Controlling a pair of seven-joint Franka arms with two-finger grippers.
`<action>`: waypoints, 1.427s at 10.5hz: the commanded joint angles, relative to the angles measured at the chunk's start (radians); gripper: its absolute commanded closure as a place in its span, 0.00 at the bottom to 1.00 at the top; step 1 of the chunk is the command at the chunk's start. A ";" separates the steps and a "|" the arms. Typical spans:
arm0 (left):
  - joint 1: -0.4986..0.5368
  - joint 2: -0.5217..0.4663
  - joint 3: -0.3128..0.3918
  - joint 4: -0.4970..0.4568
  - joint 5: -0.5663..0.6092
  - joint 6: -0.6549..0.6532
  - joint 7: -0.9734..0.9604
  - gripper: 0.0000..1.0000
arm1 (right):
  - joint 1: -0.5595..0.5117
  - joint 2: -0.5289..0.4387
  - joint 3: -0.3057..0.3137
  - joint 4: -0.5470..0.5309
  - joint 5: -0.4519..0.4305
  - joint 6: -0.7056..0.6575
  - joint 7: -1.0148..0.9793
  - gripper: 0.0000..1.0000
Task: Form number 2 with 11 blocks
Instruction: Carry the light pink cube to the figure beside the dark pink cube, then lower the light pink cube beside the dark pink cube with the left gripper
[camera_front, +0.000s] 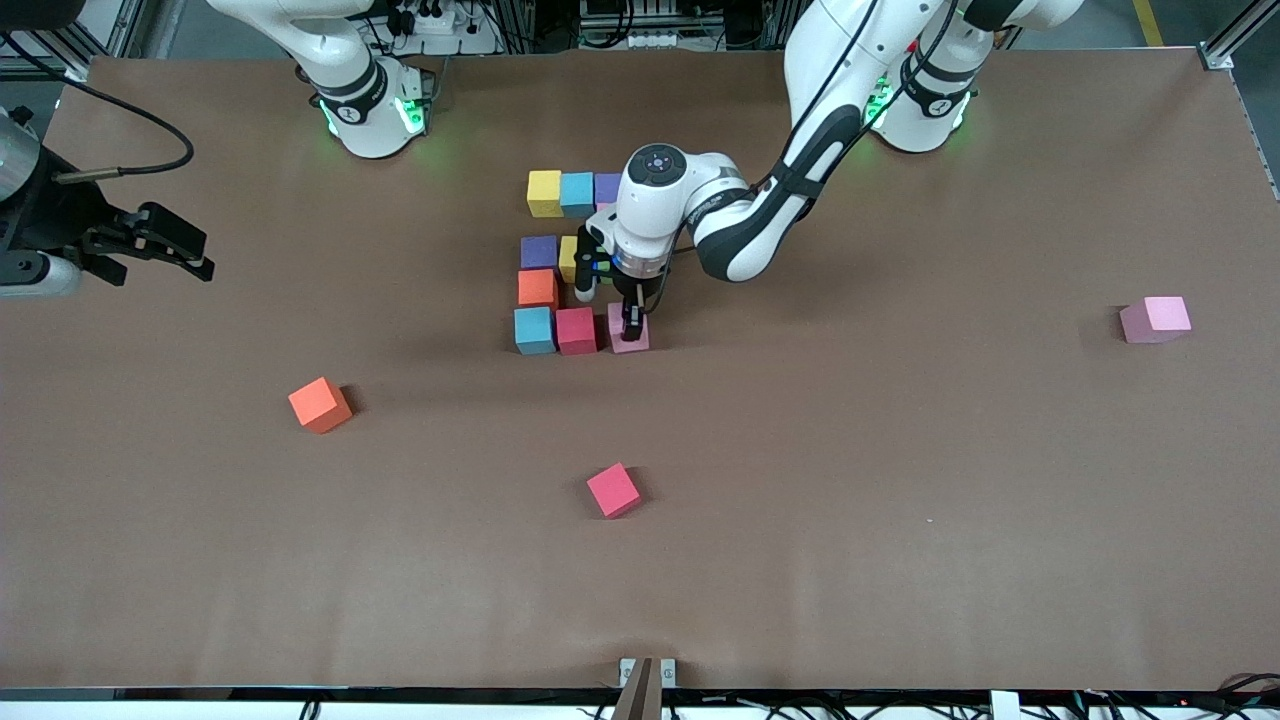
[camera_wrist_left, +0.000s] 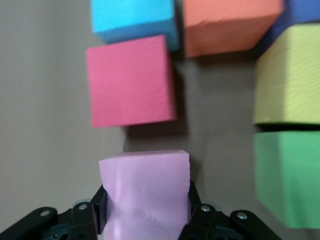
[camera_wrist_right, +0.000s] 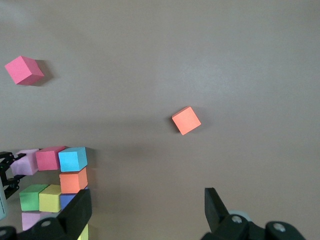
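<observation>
A: Where is the left gripper (camera_front: 632, 327)?

B: Down at the table, its fingers clenched on a pale pink block (camera_front: 629, 331). The left wrist view shows that block (camera_wrist_left: 146, 192) squeezed between the pads (camera_wrist_left: 99, 210).

A: And the number 2 (camera_front: 565, 262)?

B: Near the middle of the table. The pink block sits at the row nearest the front camera, just beside a red block (camera_front: 576, 330) with a small gap; a light blue block (camera_front: 534, 330) is on the red one's far flank. From the light blue one, an orange block (camera_front: 537, 288) lies at 12 o'clock in the front view, then a purple one (camera_front: 539, 251).

A: The right gripper (camera_front: 165, 245)?

B: Waiting with fingers spread over the right arm's end of the table. Loose blocks: an orange one (camera_front: 320, 404), a red one (camera_front: 613, 490), a pink one (camera_front: 1155, 319).
</observation>
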 joint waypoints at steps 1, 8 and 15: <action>0.058 0.032 -0.066 0.018 -0.069 -0.002 0.113 1.00 | 0.006 -0.003 -0.004 -0.001 0.003 0.002 0.006 0.00; 0.110 0.060 -0.074 0.028 -0.207 -0.002 0.308 1.00 | 0.006 -0.003 -0.002 -0.001 0.003 0.001 0.006 0.00; 0.096 0.092 -0.060 0.099 -0.313 -0.028 0.431 1.00 | 0.006 -0.003 -0.002 -0.001 0.003 0.002 0.006 0.00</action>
